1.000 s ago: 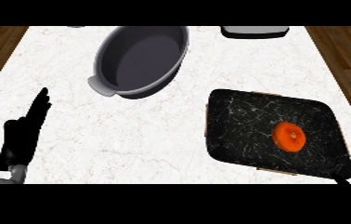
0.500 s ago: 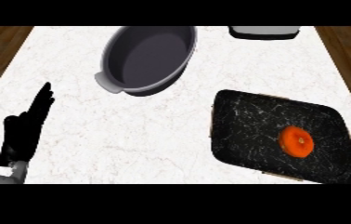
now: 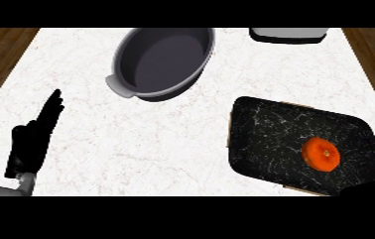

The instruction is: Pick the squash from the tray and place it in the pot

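An orange squash [image 3: 321,153] lies on the right half of a black marbled tray [image 3: 271,139] at the counter's lower right. The grey pot [image 3: 162,60] stands open at the back centre, nothing inside it. My left hand [image 3: 33,136] rests at the lower left edge, open, fingers straight and pointing up, far from tray and pot. A dark shape [image 3: 359,191] at the bottom right corner may be my right hand; too little of it shows to tell its state.
A grey and black appliance [image 3: 287,33] sits at the back right edge. Brown wooden floor shows past the counter's left and right ends. White marble counter [image 3: 139,139] stretches between the pot, the tray and my left hand.
The whole view has drifted: pot, tray and squash sit slightly further right in the picture. My left hand keeps its open pose.
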Robot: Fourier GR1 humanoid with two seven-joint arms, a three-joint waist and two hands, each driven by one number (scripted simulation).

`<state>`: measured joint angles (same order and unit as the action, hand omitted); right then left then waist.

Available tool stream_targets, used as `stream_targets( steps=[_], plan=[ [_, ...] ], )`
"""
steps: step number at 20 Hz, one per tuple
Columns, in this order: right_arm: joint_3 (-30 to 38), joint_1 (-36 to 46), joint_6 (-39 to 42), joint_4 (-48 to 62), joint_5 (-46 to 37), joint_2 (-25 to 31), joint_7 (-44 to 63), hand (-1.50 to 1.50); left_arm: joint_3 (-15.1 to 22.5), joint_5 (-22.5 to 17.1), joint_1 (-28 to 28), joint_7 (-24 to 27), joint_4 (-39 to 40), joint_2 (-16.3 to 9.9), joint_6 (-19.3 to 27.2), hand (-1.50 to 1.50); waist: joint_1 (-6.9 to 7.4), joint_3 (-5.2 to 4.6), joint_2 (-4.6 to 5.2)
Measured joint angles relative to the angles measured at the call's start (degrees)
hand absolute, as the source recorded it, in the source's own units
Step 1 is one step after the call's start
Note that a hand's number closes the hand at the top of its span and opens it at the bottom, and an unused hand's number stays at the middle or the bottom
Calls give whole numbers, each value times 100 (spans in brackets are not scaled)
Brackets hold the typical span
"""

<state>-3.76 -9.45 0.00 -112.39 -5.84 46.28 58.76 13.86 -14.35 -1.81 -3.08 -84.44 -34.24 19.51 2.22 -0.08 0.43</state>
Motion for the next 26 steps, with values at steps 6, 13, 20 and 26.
stream_targets(
  steps=[6, 13, 20, 26],
  plan=[
    [-390, 1026, 437, 717, 331, -207, 260, -150, -128, 97, 142, 93, 76, 119, -65, 0, -74, 3, -19],
    [-822, 1688, 666, 1462, 189, -474, 425, -150, -384, 95, 174, 35, 40, 84, -272, 0, -124, 5, -31],
    [-1052, 2159, 826, 2077, 48, -815, 471, -150, -508, 253, 216, -109, -114, 165, -341, 0, -157, 6, -39],
    [-1093, 2158, 907, 2493, -137, -1025, 364, -150, -607, 438, 259, -130, -104, 313, -361, 0, -181, 7, -42]
  ],
)
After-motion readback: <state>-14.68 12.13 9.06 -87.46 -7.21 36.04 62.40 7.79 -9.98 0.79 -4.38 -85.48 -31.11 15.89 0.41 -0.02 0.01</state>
